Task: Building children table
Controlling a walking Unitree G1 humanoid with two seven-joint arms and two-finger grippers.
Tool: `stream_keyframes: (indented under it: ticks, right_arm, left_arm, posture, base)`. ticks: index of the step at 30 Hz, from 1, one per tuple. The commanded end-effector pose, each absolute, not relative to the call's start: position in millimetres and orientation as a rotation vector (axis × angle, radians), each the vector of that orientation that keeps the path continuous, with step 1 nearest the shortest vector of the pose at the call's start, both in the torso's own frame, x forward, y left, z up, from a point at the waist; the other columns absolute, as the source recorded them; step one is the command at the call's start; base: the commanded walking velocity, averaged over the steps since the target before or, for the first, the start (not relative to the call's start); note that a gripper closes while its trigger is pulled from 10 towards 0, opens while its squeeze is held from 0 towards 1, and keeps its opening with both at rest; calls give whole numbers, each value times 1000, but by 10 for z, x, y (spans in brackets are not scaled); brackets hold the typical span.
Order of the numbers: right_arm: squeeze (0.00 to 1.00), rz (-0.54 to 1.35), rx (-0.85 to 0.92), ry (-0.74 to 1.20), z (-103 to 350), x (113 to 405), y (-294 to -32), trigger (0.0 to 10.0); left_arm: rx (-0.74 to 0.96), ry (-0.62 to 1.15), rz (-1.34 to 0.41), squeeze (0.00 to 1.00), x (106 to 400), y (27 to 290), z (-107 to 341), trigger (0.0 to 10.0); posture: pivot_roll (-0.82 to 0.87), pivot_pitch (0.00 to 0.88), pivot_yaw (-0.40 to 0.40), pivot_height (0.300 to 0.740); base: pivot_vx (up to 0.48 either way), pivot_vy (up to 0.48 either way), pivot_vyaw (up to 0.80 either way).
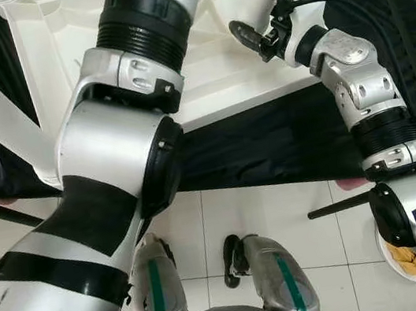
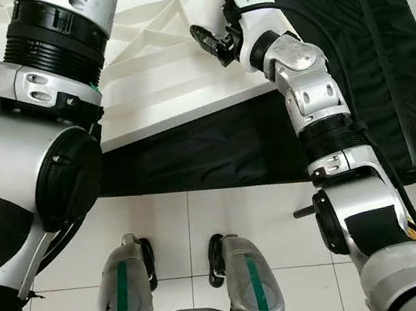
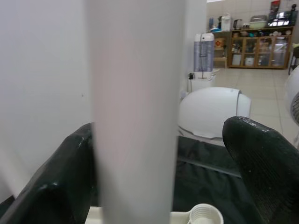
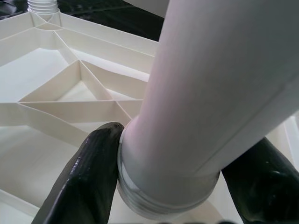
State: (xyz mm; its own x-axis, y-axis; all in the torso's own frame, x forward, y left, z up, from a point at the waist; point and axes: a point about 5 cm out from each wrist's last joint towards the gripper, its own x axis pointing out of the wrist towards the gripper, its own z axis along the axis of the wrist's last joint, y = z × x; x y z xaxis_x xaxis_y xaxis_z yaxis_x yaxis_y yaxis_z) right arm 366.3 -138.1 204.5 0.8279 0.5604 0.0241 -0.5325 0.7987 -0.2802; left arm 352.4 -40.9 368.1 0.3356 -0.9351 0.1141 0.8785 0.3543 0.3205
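Tabletop (image 2: pixel 172 82), white plastic, lies upside down on black sheet (image 2: pixel 216 154) spread over raised table, ribbed underside facing up. Right claw (image 4: pixel 163 186) clamped around white leg (image 4: pixel 210 93) at threaded end, just above ribs. Left claw (image 3: pixel 159 168) straddles same white leg (image 3: pixel 135 112) higher up; one finger touching, other apart.

Lighting, as I read my feeds: bright, even daylight, soft shadows. Head views sharp; I see glare on the silver arm shells and a sheen on the black sheet (image 2: pixel 192 158). Left wrist view: the white leg (image 3: pixel 135 112) between the jaws is blurred, too close to focus, while the room beyond stays fairly crisp. Right wrist view: the white leg (image 4: pixel 205 93) between the jaws is softly blurred, and the ribbed tabletop underside (image 4: pixel 56 93) beyond them is clearer.
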Motion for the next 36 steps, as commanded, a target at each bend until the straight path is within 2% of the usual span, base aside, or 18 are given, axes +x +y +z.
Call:
stream_keyframes:
  ticks: [1, 2, 4, 5, 6, 23, 24, 25, 26, 27, 28, 29, 36]
  right_arm:
    - [0, 597, -286, -132, 2077, 3645, -1372, 10000]
    - [0, 597, -287, -130, 2069, 3640, -1376, 10000]
    - [0, 597, -289, -130, 2062, 3634, -1381, 10000]
    - [0, 594, -295, -130, 2060, 3630, -1391, 10000]
    - [0, 592, -303, -129, 2056, 3624, -1408, 10000]
    - [0, 560, -260, -108, 2061, 3638, -1513, 10000]
    - [0, 552, -242, -113, 2070, 3642, -1520, 10000]
    - [43, 544, -221, -118, 2075, 3645, -1524, 10000]
    - [43, 544, -221, -118, 2075, 3645, -1524, 10000]
    - [898, 540, -205, -124, 2077, 3645, -1525, 10000]
    - [898, 540, -205, -124, 2077, 3645, -1525, 10000]
    - [1000, 536, -189, -135, 2084, 3643, -1527, 10000]
    - [1000, 525, -129, -193, 2161, 3638, -1528, 10000]
  left_arm:
    - [164, -299, -963, 0, 3607, -415, 3725, 10000]
    - [168, -287, -973, 0, 3605, -432, 3714, 8314]
    - [175, -281, -981, 0, 3603, -444, 3702, 8314]
    - [185, -274, -989, 0, 3601, -453, 3690, 2392]
    - [196, -266, -1000, 0, 3598, -466, 3672, 0]
    - [233, -265, -999, 0, 3607, -446, 3690, 0]
    - [239, -262, -993, 0, 3613, -438, 3694, 10000]
    - [239, -261, -988, 0, 3621, -426, 3700, 10000]
    - [239, -261, -988, 0, 3621, -426, 3700, 10000]
    - [237, -260, -979, 0, 3626, -419, 3703, 10000]
    - [237, -260, -979, 0, 3626, -419, 3703, 10000]
    - [232, -260, -967, 0, 3634, -408, 3712, 10000]
    - [220, -262, -942, 0, 3651, -380, 3737, 10000]
  posture:
    - [76, 20, -87, 740]
    - [74, 17, -82, 740]
    - [70, 15, -78, 740]
    - [69, 14, -77, 740]
    - [69, 14, -76, 740]
    - [69, 28, -79, 740]
    - [70, 30, -80, 740]
    - [71, 32, -81, 740]
    - [71, 32, -81, 740]
    - [71, 32, -81, 740]
    - [71, 32, -81, 740]
    - [74, 36, -83, 740]
    - [73, 39, -83, 740]
  base:
    - [0, 0, 0]
    - [0, 0, 0]
    - [0, 0, 0]
    - [0, 0, 0]
    - [0, 0, 0]
    - [0, 0, 0]
    - [0, 0, 0]
    - [0, 0, 0]
    - [0, 0, 0]
    - [0, 0, 0]
    - [0, 0, 0]
    - [0, 0, 0]
    - [0, 0, 0]
